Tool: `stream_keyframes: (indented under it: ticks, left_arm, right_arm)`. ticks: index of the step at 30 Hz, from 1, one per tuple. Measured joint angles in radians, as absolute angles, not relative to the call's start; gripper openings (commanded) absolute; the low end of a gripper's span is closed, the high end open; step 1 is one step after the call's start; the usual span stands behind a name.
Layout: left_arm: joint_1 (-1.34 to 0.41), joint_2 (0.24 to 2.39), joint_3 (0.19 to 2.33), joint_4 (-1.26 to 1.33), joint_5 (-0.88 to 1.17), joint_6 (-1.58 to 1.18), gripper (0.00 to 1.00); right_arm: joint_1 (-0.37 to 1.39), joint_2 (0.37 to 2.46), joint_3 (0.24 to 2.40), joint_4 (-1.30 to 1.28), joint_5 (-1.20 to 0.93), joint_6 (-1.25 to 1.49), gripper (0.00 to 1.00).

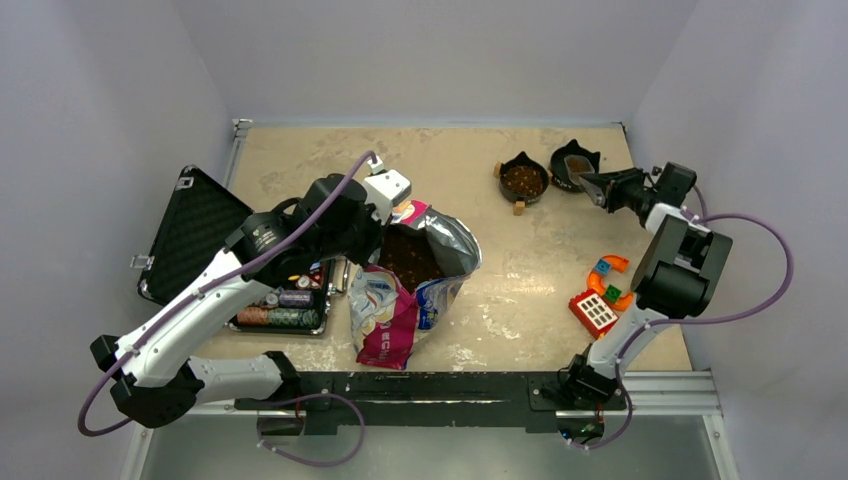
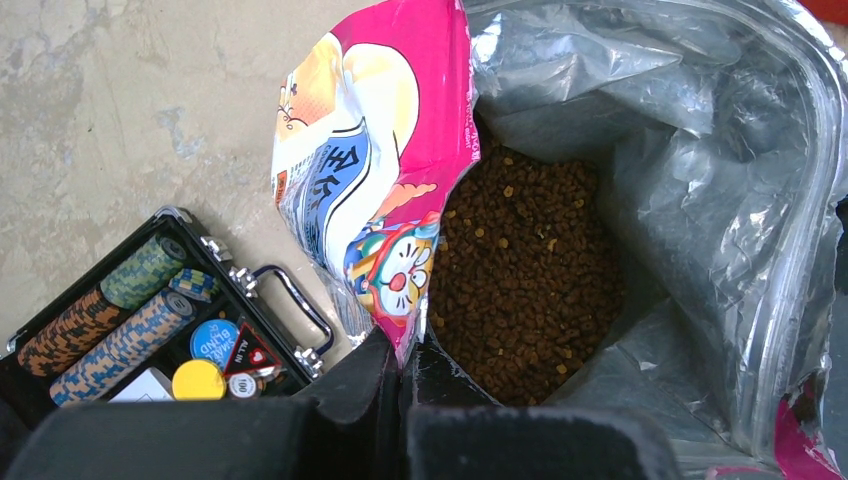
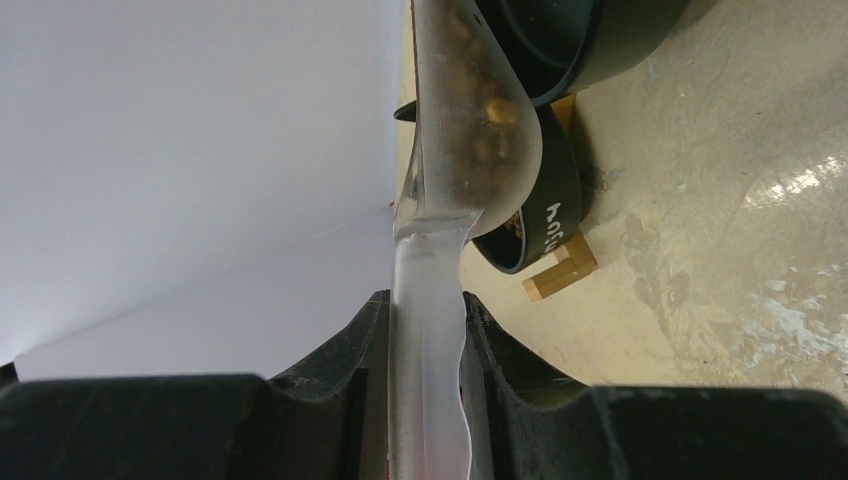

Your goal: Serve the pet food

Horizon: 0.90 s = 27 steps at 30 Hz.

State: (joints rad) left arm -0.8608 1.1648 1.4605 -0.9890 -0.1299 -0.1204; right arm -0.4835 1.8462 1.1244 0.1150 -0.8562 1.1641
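Observation:
The pet food bag (image 1: pixel 400 310) lies open mid-table, brown kibble (image 1: pixel 408 258) showing inside. My left gripper (image 1: pixel 397 203) is shut on the bag's printed rim. In the left wrist view the fingertips (image 2: pixel 408 345) pinch the pink edge of the bag (image 2: pixel 370 150) next to the kibble (image 2: pixel 520 270). My right gripper (image 1: pixel 603 188) is shut on the handle of a clear scoop (image 3: pixel 470 110) holding kibble, over the right of two black bowls (image 1: pixel 577 158). The left bowl (image 1: pixel 523 181) has kibble in it. The right wrist view shows the right gripper (image 3: pixel 427 305) and a black bowl (image 3: pixel 550 215) under the scoop.
An open black case (image 1: pixel 195 232) with poker chips (image 1: pixel 283 305) sits left of the bag, touching it. Its chips (image 2: pixel 110 315) show in the left wrist view too. Orange and red toy pieces (image 1: pixel 600 300) lie near the right arm. Walls close in on three sides.

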Motion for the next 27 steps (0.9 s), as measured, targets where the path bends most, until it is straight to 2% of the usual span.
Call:
stream_keyframes:
  ticks: [27]
  left_arm:
    - [-0.860,1.179,1.462,-0.973,-0.110,-0.130,0.00]
  right_arm:
    - [-0.477,1.992,1.576,-0.583,-0.689,1.072,0.00]
